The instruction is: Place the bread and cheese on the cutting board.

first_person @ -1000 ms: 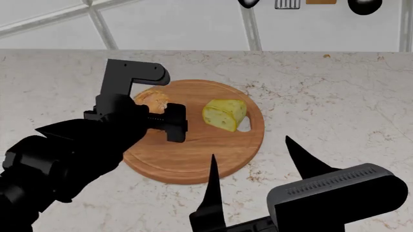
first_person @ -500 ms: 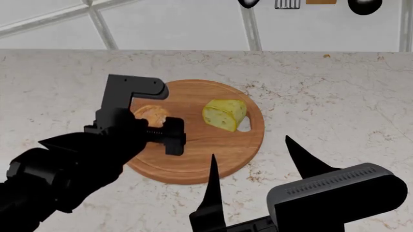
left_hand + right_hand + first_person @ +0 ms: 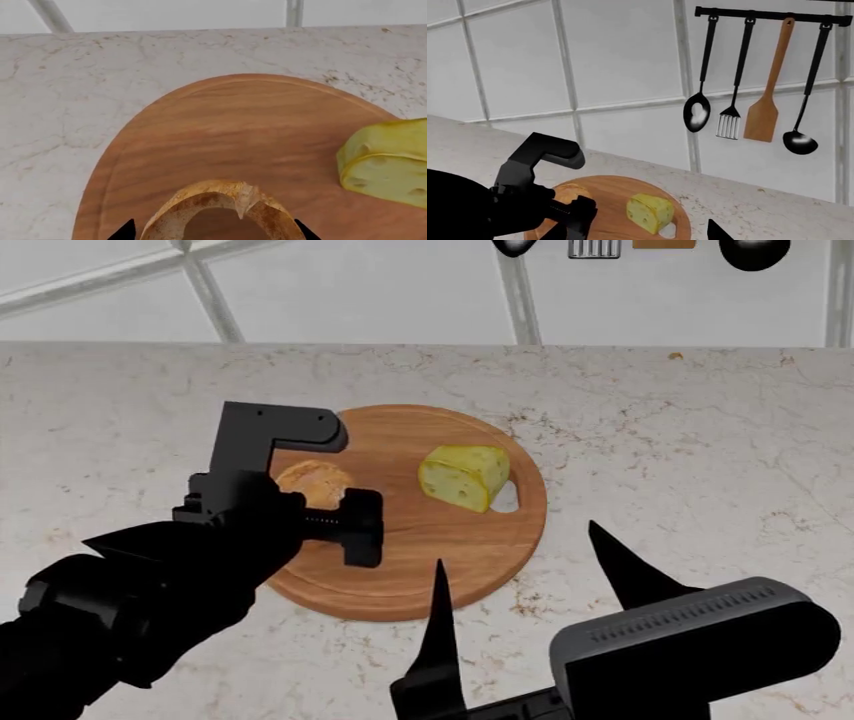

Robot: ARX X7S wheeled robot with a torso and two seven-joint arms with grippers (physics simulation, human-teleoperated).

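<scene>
Resting on the cutting board (image 3: 400,570): bread (image 3: 315,481), cheese (image 3: 465,476).

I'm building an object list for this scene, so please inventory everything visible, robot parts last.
cutting board: one, brown wood, round, on the counter.
bread: one, golden-brown, on the board's left part, between the left gripper's fingers.
cheese: one, pale yellow-green wedge, on the board's right part.
counter: one, pale marbled stone.
tiled wall: white, behind the counter.
utensils: four on a black rail, three black, one wooden spatula.
left gripper: black, around the bread.
right gripper: black, open, near the board's near edge, holding nothing.
</scene>
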